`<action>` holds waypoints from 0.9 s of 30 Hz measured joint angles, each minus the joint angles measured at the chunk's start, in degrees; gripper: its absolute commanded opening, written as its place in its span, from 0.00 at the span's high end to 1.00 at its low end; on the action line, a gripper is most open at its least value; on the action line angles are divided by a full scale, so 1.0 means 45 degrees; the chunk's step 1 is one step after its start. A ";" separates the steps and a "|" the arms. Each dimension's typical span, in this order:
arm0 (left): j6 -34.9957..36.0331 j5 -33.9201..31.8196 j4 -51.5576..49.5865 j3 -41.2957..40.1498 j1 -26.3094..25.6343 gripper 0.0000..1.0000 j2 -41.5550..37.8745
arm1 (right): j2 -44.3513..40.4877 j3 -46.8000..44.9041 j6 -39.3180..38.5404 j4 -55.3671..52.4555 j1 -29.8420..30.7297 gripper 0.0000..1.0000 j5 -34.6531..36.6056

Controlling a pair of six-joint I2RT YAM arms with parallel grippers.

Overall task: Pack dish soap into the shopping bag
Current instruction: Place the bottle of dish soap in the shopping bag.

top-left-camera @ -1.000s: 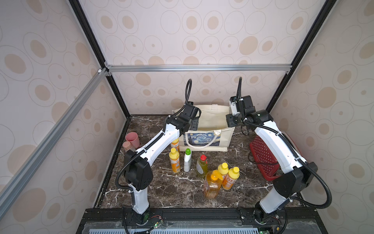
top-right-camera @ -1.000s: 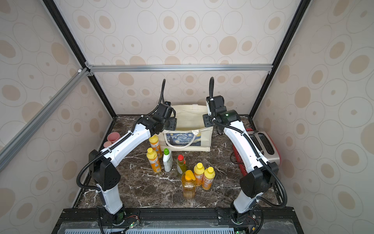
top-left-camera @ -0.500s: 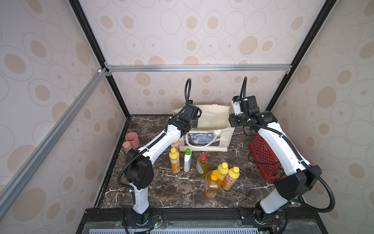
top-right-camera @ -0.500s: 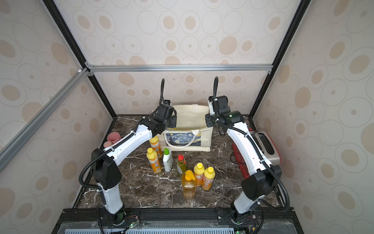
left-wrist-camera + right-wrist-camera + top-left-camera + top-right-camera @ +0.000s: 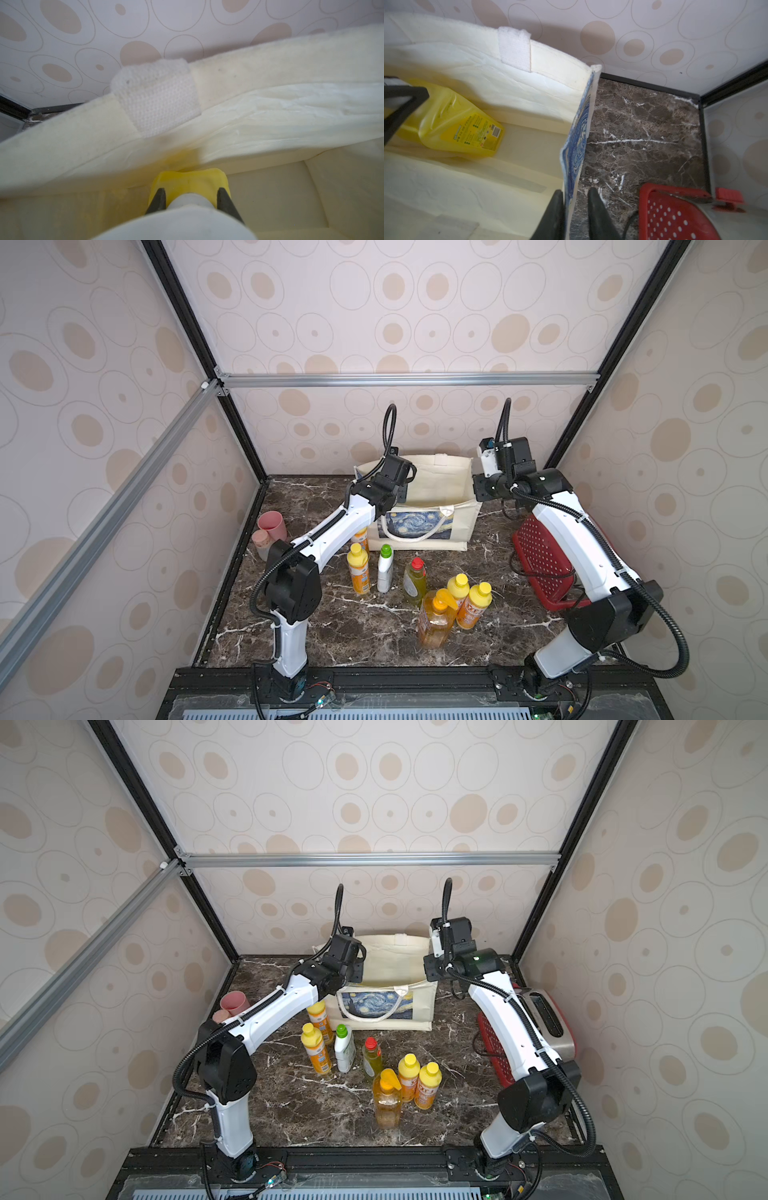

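Note:
The shopping bag [image 5: 432, 489] stands open at the back of the marble table. Inside it a yellow dish soap bottle [image 5: 456, 124] with a white pump lies tilted against the rear wall. My left gripper [image 5: 192, 191] reaches into the bag, shut on that bottle's white pump neck. My right gripper [image 5: 576, 193] pinches the bag's right side wall [image 5: 577, 145], one finger inside and one outside. In front of the bag stand several more bottles: orange yellow-capped [image 5: 358, 570], white green-capped [image 5: 385, 568], greenish red-capped [image 5: 414, 580], clear orange pump [image 5: 434, 614].
A pink cup [image 5: 272, 524] and a cork-stoppered jar [image 5: 261, 541] sit by the left wall. A red perforated basket [image 5: 540, 560] and a toaster [image 5: 544, 1019] lie under the right arm. Two more orange bottles [image 5: 478, 605] stand beside the pump bottle.
Both grippers have closed. The right arm shifted right and settled at the bag's right wall. The left wrist moved slightly further over the bag.

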 measured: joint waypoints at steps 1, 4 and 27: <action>0.0010 -0.0019 -0.0005 0.0005 -0.0005 0.89 0.0000 | -0.0029 -0.0053 0.0005 0.0029 -0.0044 0.93 -0.0068; 0.0073 -0.0049 -0.0112 0.0083 -0.0019 0.96 0.0000 | -0.0078 -0.0131 0.0073 0.0107 -0.0136 1.00 -0.0311; 0.0874 -0.0107 -0.1661 0.1030 -0.0107 1.00 0.0160 | -0.0228 -0.0267 0.0131 0.0092 -0.0491 1.00 -0.0301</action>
